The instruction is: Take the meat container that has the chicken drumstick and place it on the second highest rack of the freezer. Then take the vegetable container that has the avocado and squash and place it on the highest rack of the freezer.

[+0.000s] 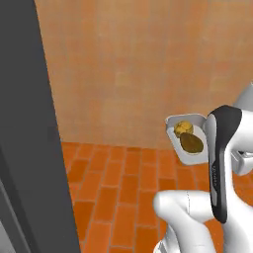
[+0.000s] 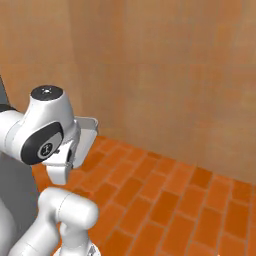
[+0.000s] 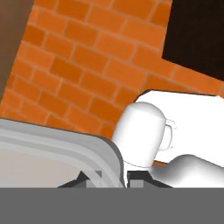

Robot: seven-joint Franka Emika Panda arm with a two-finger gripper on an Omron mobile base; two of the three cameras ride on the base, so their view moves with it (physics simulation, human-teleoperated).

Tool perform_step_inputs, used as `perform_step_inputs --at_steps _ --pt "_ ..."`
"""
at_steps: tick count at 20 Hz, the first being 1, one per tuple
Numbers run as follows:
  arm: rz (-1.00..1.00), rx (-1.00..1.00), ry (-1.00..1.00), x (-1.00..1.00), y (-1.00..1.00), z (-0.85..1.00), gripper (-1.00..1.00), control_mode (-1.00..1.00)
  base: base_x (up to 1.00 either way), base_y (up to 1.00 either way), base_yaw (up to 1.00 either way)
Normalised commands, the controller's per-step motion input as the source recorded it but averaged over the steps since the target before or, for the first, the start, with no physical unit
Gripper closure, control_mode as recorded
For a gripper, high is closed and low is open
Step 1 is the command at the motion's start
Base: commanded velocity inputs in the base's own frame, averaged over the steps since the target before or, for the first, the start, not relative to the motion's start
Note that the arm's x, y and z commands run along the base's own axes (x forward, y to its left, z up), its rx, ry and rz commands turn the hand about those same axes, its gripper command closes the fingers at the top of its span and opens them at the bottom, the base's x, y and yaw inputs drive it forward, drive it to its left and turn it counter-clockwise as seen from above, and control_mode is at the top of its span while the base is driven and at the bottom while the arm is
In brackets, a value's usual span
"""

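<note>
So on the far left there's the dark grey freezer [image 1: 29, 123] door edge, then brick floor [image 1: 113, 188], and over on the right the vegetable container [image 1: 188, 136] hangs in the air with the squash [image 1: 183, 128] and the avocado [image 1: 191, 143] inside. The tool [image 3: 114, 176] is pinched nearly shut on the tray's rim, right at a corner. Honestly I'd keep the tray level and swing slowly toward the freezer, since a corner grip lets it tip and the veg could roll out.
</note>
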Motion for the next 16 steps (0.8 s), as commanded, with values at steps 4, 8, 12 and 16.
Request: perform_step_inputs --at_steps 4,8,12,16 --pt "0.0 0.0 0.0 0.0 0.0 0.0 1.0 1.0 0.07 0.0 0.97" --pt "0.0 0.0 0.0 0.0 0.0 0.0 1.0 1.0 -0.03 0.0 1.0" --pt "0.0 0.0 0.0 0.0 0.0 0.0 1.0 1.0 0.0 -0.01 1.0" --pt "0.0 0.0 0.0 0.0 0.0 0.0 1.0 1.0 0.01 -0.03 0.99"
